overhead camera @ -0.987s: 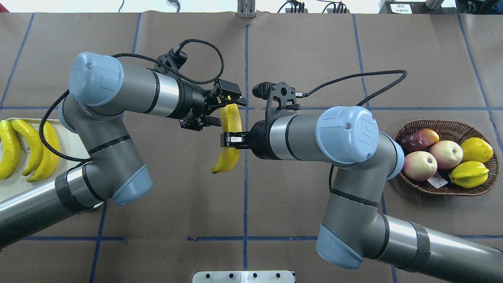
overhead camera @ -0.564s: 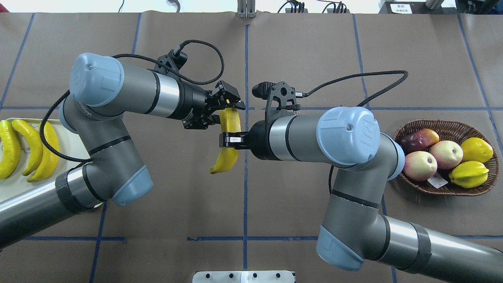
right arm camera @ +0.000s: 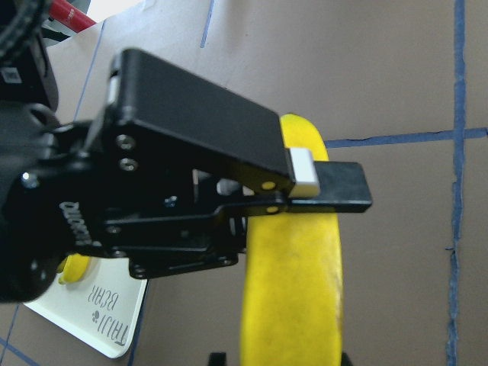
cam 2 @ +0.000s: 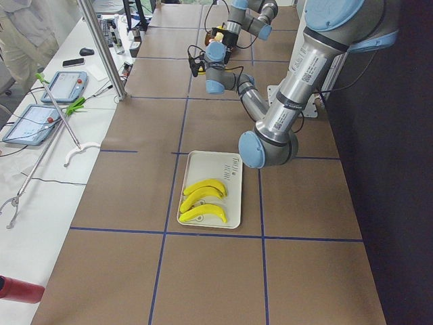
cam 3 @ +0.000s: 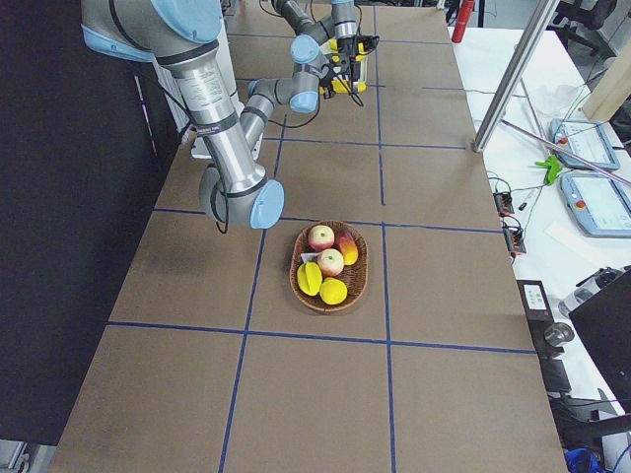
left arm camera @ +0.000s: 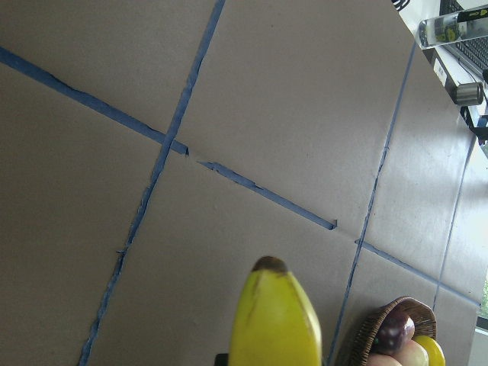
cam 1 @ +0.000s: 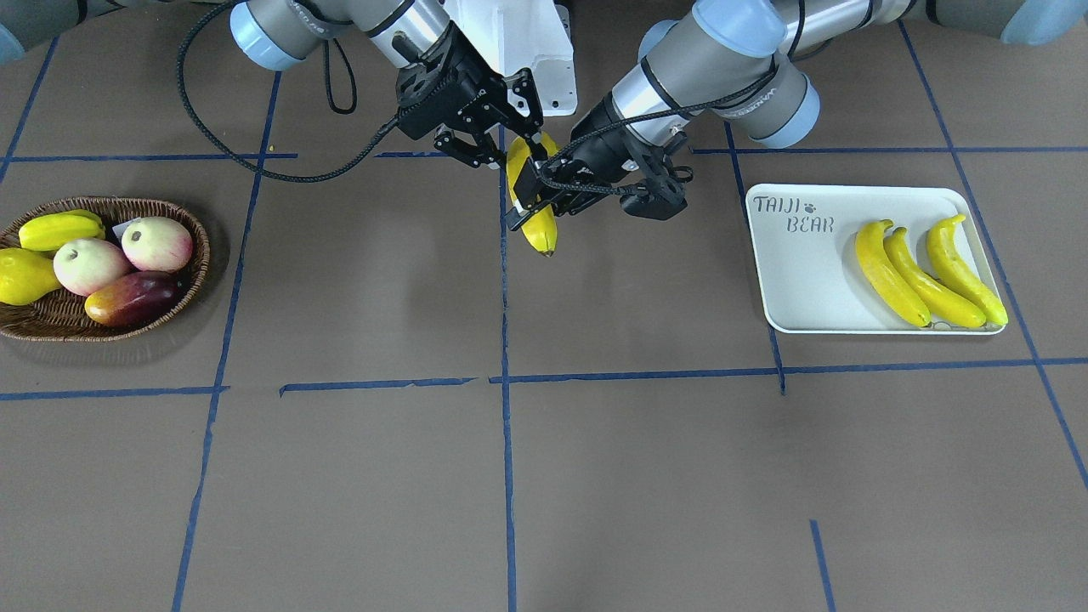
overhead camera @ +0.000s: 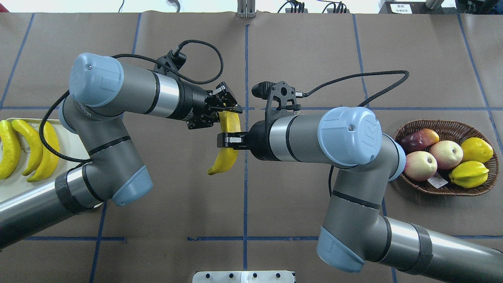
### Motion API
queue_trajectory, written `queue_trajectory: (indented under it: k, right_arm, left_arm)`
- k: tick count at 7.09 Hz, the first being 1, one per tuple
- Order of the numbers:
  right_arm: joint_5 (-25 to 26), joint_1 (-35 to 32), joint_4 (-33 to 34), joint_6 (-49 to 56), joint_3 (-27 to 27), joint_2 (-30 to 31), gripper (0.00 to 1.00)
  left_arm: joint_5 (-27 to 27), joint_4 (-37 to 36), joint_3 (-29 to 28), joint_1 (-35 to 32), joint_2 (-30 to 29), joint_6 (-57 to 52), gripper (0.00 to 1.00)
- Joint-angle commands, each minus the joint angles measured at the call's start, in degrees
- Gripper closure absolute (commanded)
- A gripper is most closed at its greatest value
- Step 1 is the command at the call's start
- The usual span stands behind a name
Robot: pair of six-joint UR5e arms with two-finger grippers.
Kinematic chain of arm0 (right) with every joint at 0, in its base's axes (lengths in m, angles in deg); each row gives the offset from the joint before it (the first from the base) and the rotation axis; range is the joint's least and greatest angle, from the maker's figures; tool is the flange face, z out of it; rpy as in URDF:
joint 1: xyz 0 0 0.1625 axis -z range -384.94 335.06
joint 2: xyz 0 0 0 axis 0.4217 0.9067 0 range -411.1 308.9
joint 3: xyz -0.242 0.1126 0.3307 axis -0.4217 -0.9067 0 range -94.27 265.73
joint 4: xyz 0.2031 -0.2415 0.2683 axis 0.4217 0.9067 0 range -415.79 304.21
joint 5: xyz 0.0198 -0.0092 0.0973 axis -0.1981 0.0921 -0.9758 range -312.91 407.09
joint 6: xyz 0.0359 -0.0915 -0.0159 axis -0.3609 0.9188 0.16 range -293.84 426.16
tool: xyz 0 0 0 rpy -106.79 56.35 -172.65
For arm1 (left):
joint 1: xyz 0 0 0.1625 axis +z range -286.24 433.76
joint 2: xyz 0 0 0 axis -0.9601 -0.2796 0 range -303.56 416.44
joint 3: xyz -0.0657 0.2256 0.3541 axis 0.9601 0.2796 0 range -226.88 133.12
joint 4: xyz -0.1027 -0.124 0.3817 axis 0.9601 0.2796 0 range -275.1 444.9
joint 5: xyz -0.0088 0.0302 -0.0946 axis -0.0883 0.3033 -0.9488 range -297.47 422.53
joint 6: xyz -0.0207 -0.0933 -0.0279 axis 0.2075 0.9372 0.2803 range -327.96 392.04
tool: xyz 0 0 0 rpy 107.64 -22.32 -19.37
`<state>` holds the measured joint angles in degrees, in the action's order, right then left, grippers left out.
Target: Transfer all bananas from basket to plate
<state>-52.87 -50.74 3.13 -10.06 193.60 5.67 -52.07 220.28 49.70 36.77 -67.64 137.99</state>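
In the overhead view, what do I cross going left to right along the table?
Plate carrying three bananas → fourth banana, held in the middle with the left gripper and right gripper both on it → basket.

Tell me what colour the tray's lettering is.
Grey lettering on an off-white tray, clearest in the front-facing view.

The setting is a robotics laboratory work cell. Two industrial arms, the left arm (overhead camera: 133, 92) and the right arm (overhead camera: 298, 137), work over a table covered in brown paper (cam 1: 646, 476), which blue tape lines (cam 1: 505, 442) divide into squares. A white side bench (cam 2: 34, 223) carries teach pendants (cam 2: 64, 87), loose cables (cam 3: 513, 232) and an aluminium post (cam 2: 105, 51).
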Motion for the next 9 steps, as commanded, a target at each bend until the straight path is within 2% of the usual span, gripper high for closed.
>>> queue_trajectory:
  k: [1,3,4,6,7,9]
  right_arm:
    - [-0.1,0.1,0.1,-0.1,0.2,0.0,0.01]
    - [-0.8,-0.1,0.3,-0.2,1.5,0.1,0.01]
    - [-2.9,-0.7,0.3,-0.2,2.8,0.7,0.01]
    - [-15.8,-7.0,1.0,-0.2,4.9,4.8,0.01]
    - [-20.1,-11.2,1.1,0.4,6.9,9.5,0.01]
    - [-21.5,-15.3,1.5,2.3,6.7,14.7,0.01]
  left_arm:
    - [0.0,0.0,0.0,0.0,0.1,0.1,0.96]
    - [0.0,0.0,0.0,0.0,0.4,0.1,0.96]
    - [0.0,-0.1,-0.1,0.0,0.6,0.0,0.96]
    - [0.2,-0.6,-0.2,0.0,1.9,0.0,0.96]
    - [0.2,-2.3,0.0,-0.1,3.3,0.0,0.96]
    - [-0.3,-14.6,1.5,-1.1,5.2,-1.0,0.96]
